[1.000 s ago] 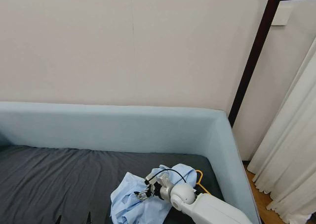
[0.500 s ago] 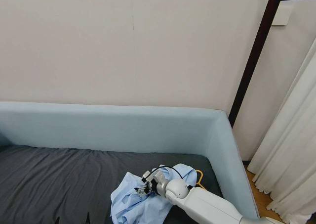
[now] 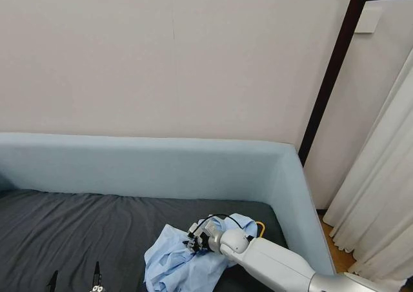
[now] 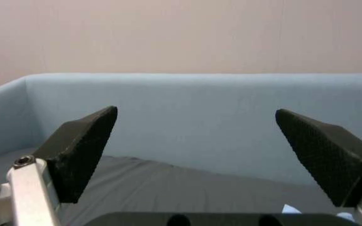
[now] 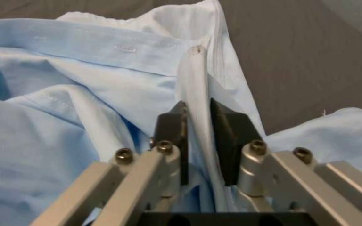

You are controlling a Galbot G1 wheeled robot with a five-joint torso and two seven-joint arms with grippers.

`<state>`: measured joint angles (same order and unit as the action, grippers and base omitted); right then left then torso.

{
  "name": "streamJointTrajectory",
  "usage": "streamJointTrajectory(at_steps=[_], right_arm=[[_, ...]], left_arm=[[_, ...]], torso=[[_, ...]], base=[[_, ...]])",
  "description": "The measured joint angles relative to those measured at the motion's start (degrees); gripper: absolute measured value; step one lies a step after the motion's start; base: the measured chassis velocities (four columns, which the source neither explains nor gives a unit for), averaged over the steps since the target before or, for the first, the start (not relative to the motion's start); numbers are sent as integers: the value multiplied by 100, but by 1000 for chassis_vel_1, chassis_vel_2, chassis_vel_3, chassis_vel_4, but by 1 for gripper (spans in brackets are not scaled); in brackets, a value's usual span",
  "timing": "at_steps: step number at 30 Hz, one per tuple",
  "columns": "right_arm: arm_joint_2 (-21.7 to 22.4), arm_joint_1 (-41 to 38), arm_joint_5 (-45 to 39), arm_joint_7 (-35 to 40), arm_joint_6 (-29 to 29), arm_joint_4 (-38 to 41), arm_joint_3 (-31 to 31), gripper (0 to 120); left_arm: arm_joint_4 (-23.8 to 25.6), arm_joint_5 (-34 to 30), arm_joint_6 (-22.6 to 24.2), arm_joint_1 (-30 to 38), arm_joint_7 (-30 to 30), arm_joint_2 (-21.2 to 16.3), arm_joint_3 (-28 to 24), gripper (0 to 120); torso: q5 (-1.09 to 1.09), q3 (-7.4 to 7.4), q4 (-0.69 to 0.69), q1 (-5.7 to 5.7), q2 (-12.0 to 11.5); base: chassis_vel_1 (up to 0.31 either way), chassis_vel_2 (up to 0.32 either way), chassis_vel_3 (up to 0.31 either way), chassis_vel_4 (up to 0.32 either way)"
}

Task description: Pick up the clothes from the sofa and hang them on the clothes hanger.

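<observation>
My right claw (image 5: 197, 127) is closing on a raised seam fold of the crumpled light-blue cotton shirt (image 5: 74, 94), lying at the right end of the dark grey sofa seat (image 3: 77, 227). The fold's long axis runs straight ahead along my reach. My left claw (image 4: 197, 141) hangs spread, well apart.

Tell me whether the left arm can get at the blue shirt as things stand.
Probably yes: the left end effector hangs open beside the shirt, with just dark cushion lying between them. The right end effector is closing on a fold of it.
</observation>
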<state>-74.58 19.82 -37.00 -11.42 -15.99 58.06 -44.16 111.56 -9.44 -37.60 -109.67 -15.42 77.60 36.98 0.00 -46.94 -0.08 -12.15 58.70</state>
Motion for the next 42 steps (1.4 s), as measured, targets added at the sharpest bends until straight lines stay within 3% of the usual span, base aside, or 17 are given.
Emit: streamJointTrajectory(at_steps=[3,10,15,20,24,26,30,31,36,37,40,41,42], right_arm=[[69,7,1,-3,75,86,-20,1],[705,21,-6,41,146,1010,-83,0],[1910,42,581,-284,778,2505,-218,0],[2544,351,1134,-495,1263,3130,-113,0],[3104,898,1945,-759,2007,3449,276,0],[3166,1032,2100,-835,2151,3451,416,0],[3343,1538,2663,-1047,2678,3493,985,0],[3343,1538,2663,-1047,2678,3493,985,0],[3406,1922,3261,-1116,3060,3579,1467,0],[3406,1922,3261,-1116,3060,3579,1467,0],[3348,1940,3437,-1152,3260,3532,1510,0],[3284,1860,3495,-1151,3352,3472,1430,0],[3284,1860,3495,-1151,3352,3472,1430,0]], left_arm=[[-13,13,1,-7,5,8,-28,99],[-59,-190,91,82,9,-114,13,99],[24,-835,478,336,90,-438,257,99],[95,-1209,742,451,190,-751,373,99],[143,-1662,1071,655,569,-1420,416,98],[143,-1747,1137,722,738,-1614,392,98],[-91,-2059,1340,1228,1258,-2683,109,99],[-91,-2059,1340,1228,1258,-2683,109,99],[-729,-2584,1315,2191,1693,-4303,-545,100],[-729,-2584,1315,2191,1693,-4303,-545,100],[-998,-2879,1064,2463,2283,-5327,-862,100],[-1077,-2944,986,2460,2501,-5563,-886,100],[-1077,-2944,986,2460,2501,-5563,-886,100]], torso=[[0,0,1,0,0],[1,0,-1,0,0],[0,0,-1,0,0],[1,0,-2,0,0],[0,1,-1,0,1],[0,1,0,0,0],[-3,0,-1,1,0],[-3,0,-1,1,0],[-2,0,-3,0,0],[-2,0,-3,0,0],[-1,0,-5,-1,0],[0,-1,-4,0,0],[0,-1,-4,0,0]], base=[[0,0,0,0],[0,0,0,0],[0,0,0,0],[0,0,0,0],[0,0,0,0],[0,0,0,0],[0,0,0,0],[0,0,0,0],[0,0,0,0],[0,0,0,0],[0,0,0,0],[0,0,0,0],[0,0,0,0]])
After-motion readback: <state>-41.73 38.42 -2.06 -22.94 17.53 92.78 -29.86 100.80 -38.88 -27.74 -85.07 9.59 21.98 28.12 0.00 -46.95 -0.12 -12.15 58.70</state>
